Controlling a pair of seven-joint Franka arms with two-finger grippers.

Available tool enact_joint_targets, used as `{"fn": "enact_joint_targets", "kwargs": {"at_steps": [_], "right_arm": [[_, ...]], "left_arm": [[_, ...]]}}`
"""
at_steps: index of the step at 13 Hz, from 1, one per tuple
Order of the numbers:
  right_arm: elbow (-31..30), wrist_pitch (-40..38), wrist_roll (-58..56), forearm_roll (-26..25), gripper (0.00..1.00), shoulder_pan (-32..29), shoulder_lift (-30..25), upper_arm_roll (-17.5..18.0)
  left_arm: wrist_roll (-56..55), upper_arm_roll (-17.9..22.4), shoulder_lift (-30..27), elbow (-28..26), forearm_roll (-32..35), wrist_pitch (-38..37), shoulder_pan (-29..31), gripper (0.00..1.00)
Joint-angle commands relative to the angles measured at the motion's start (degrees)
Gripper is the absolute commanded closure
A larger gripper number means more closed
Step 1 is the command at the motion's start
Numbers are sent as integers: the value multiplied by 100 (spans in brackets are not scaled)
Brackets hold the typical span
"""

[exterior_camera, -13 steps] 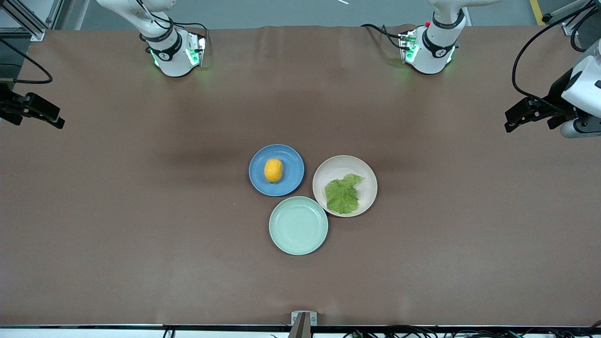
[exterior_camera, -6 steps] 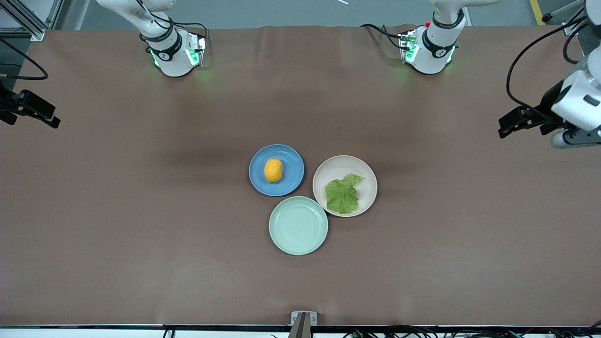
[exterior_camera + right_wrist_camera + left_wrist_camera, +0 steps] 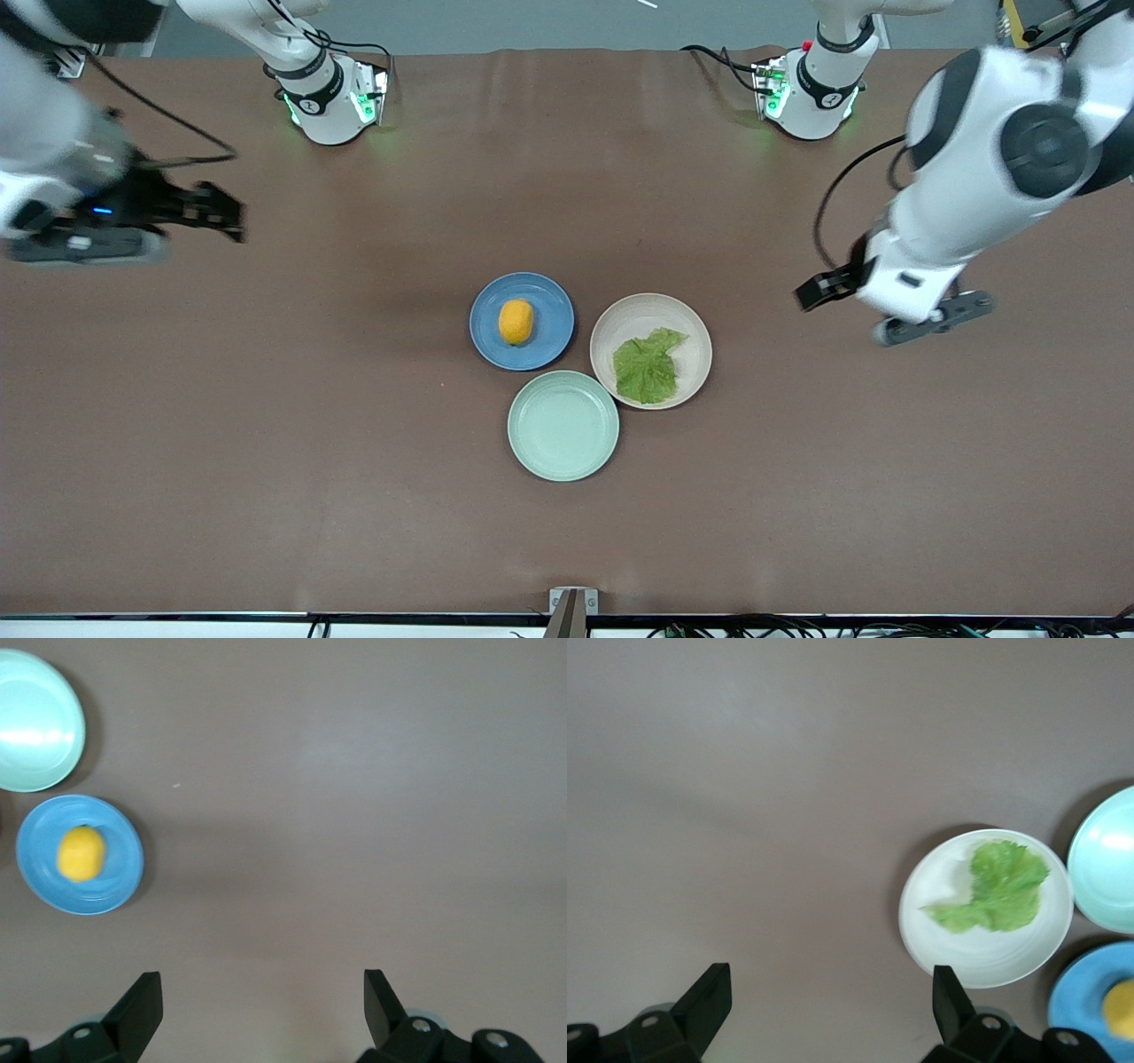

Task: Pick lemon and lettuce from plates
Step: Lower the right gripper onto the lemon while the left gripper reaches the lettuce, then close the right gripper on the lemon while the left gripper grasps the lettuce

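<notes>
The lemon (image 3: 516,321) lies on the blue plate (image 3: 543,300) at the table's middle; it also shows in the right wrist view (image 3: 81,854). The lettuce (image 3: 647,367) lies flat on the cream-beige plate (image 3: 645,309) beside it, toward the left arm's end; the left wrist view shows it too (image 3: 996,887). My left gripper (image 3: 817,291) is open and empty, over bare table toward the left arm's end from the cream plate. My right gripper (image 3: 221,214) is open and empty, over bare table toward the right arm's end, well away from the blue plate.
An empty pale mint-green plate (image 3: 563,425) sits nearer the front camera, touching both other plates. The brown table cover (image 3: 266,443) lies bare around the three plates. Both arm bases stand along the table's top edge.
Both arms have swung inward from the table's ends toward the plates. The left gripper has come much closer to the cream plate. The lemon, lettuce and plates have not moved.
</notes>
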Motion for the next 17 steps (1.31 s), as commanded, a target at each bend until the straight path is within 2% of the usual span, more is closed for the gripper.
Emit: {"fn": "enact_joint_targets", "kwargs": {"at_steps": [1,4,6,10,12,16,17], "right_arm": [[-50,589,1317,101,0,894,611,-46],[-50,1635,2549,109,0,1651,1446,-55],[-85,2172,3095,109,0,2012,1938,-55],[-181,2928,3186,101,0,2312,2590,-55],[-357,3367,3055,109,0,2313,2757,-46],[-428,3580,2667,109,0,2304,3048,-11],[-436,3589,2658,118,0,2304,3083,-11]], "left_arm": [[-1314,22,568,35,109,571,-432,1],[-3045,31,1350,70,372,1380,-934,8],[-4188,23,1887,70,810,1924,-1215,13],[-5649,31,2530,106,1155,2488,-1488,19],[-5915,49,2697,106,1181,2656,-1515,23],[-5995,58,2864,106,1173,2683,-1507,44],[-5995,58,2891,106,1173,2726,-1498,55]]}}
